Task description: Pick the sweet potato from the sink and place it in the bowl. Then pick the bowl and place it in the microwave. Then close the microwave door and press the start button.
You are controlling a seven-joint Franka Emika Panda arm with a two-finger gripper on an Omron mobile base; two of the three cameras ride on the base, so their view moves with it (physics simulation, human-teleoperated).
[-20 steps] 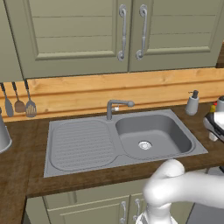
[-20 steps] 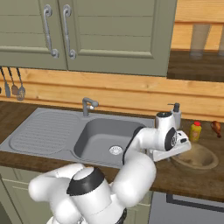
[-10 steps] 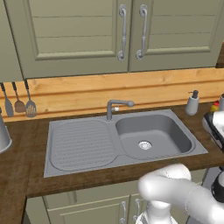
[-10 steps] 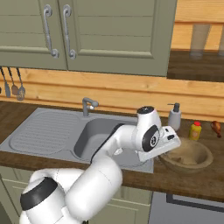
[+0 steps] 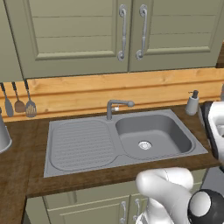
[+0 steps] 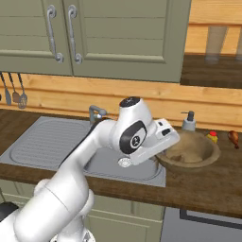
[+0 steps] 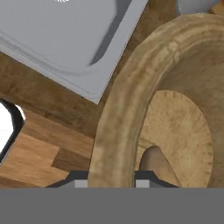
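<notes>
The wooden bowl (image 6: 194,152) hangs tilted just above the counter, right of the sink (image 6: 47,142). My gripper (image 6: 174,141) is shut on its left rim. In the hand view the thick bowl (image 7: 118,113) rim runs up between my gripper (image 7: 113,183) tips. The sweet potato (image 7: 155,164) lies inside the bowl beside the inner fingertip. The sink (image 5: 148,140) basin holds nothing. The microwave and its door are out of view.
A soap dispenser (image 6: 189,121) stands against the wall behind the bowl, with a condiment bottle and a chicken drumstick to its right. The faucet (image 5: 114,106) rises behind the basin. Utensils (image 5: 19,103) hang at the left. Cabinets overhang the counter.
The bowl has risen off the counter and moved left toward the sink, held by the gripper. The arm's forearm has swung up and across in front of the right base camera.
</notes>
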